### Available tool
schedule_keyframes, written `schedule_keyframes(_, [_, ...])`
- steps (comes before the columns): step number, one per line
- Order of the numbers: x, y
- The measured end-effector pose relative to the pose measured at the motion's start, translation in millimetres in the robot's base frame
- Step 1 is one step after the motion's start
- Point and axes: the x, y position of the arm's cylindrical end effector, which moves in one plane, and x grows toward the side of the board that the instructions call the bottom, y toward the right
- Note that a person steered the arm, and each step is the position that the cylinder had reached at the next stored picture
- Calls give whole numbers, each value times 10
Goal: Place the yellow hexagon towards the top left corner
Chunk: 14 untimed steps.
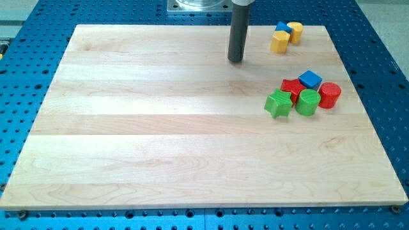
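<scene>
Two yellow blocks sit near the board's top right corner. The rounder one, a yellow cylinder (295,30), is on the right. The yellow hexagon (279,42) is just below and to its left. A small blue block (282,27) is wedged between them. My tip (236,60) rests on the board to the left of this group, apart from it, roughly 55 px from the lower yellow block. It touches no block.
A second cluster lies at the view's right middle: a green star-like block (278,103), a green cylinder (307,102), a red block (293,87), a blue cube (310,79) and a red cylinder (330,95). The wooden board (160,140) lies on a blue perforated table.
</scene>
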Motion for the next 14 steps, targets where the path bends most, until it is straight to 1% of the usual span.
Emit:
schedule_keyframes(1, [104,30])
schedule_keyframes(2, [116,630])
schedule_keyframes(3, [-17,1500])
schedule_keyframes(4, [-616,1855])
schedule_keyframes(5, [-803,1777])
schedule_keyframes(6, [-770,1483])
schedule_keyframes(7, [-570,859])
schedule_keyframes(10, [-1066,1058])
schedule_keyframes(13, [-1114,967])
schedule_keyframes(14, [-1115,1096])
